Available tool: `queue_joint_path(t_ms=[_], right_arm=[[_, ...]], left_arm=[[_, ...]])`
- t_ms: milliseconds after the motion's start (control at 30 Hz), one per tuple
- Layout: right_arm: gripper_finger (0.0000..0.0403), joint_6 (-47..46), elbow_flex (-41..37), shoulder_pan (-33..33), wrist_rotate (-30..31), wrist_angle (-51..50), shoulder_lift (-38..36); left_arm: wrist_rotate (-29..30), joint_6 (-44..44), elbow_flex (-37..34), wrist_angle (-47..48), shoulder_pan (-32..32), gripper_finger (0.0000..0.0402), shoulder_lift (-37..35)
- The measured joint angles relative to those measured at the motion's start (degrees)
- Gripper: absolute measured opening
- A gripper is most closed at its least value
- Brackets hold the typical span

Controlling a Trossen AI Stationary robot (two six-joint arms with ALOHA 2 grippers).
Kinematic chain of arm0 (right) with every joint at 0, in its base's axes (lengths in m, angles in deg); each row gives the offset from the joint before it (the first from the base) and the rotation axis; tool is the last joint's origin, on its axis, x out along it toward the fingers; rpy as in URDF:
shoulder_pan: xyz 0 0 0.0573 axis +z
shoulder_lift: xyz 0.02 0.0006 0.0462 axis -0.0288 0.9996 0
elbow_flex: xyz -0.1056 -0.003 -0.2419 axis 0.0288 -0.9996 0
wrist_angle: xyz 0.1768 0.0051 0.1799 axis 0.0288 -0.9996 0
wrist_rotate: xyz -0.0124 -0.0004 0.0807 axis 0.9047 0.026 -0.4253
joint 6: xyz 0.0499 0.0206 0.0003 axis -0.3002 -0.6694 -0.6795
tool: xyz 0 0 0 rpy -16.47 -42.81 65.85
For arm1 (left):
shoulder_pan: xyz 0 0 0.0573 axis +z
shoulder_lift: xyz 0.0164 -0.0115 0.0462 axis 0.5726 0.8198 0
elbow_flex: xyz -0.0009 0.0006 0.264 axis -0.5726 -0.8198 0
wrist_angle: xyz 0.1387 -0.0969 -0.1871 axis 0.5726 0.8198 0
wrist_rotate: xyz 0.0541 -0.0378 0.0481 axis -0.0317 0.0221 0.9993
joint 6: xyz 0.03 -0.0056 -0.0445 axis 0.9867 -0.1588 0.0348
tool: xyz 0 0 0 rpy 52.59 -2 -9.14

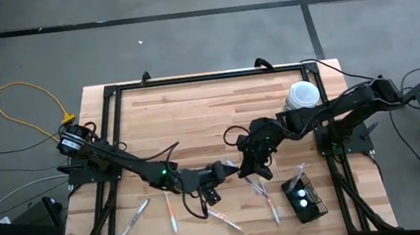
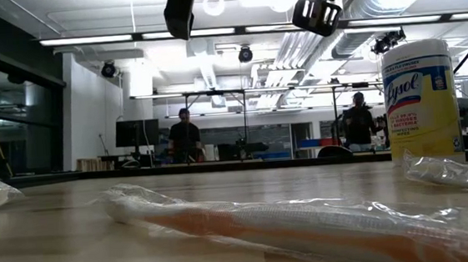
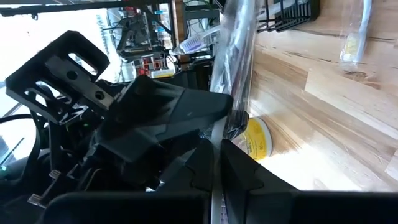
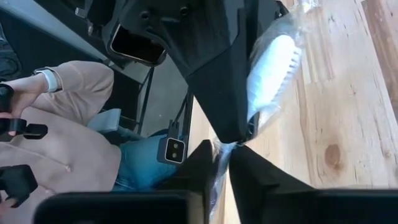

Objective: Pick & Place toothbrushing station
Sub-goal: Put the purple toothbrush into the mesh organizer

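Note:
A toothbrush in a clear wrapper (image 1: 236, 166) hangs above the middle of the table between my two grippers. My left gripper (image 1: 226, 168) comes from the left and my right gripper (image 1: 246, 165) from the right; both are shut on it. In the right wrist view the white bristle head (image 4: 273, 68) shows inside the wrapper beside the left gripper's finger. The toothbrushing station, a small black wire basket (image 1: 317, 208), stands on its base near the table's front right, to the right of both grippers; it also shows in the left wrist view (image 3: 289, 12). My left gripper pinches the wrapped toothbrush (image 3: 217, 134) between its two fingers, and the long wrapper runs on past the fingertips. The brush is lifted clear of the table. My own fingers hide which part of the brush they hold. My right gripper pinches a thin bit of the clear wrapper (image 4: 219, 151) between its two fingertips, just beside the tip of the left gripper's finger and near the bristle end. The wrapper is clear of the table there.
Several wrapped toothbrushes lie along the table's near part (image 1: 134, 219) (image 1: 172, 214) (image 1: 224, 218) (image 1: 270, 200); one fills the low view's foreground (image 2: 308, 225). A yellow canister with a white lid (image 1: 302, 94) stands at the far right. A person in a beige sleeve (image 4: 68, 130) sits beyond the table.

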Motion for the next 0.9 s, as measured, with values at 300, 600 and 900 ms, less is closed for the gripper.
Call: queue_joint_path(t_ms=[300, 600, 900], right_arm=[[0.0022, -1.28, -0.04, -0.05, -0.65, 0.02, 0.00], [0.0013, -1.38, -0.04, -0.05, -1.04, 0.14, 0.00], [0.0014, -1.46, -0.04, -0.05, -1.13, 0.18, 0.00]], left_arm=[[0.00, 0.20, 0.07, 0.07, -0.06, 0.0006, 0.00], [0.04, 0.15, 0.09, 0.11, -0.09, 0.0007, 0.00], [0.09, -0.07, 0.09, 0.15, -0.09, 0.0008, 0.00]])
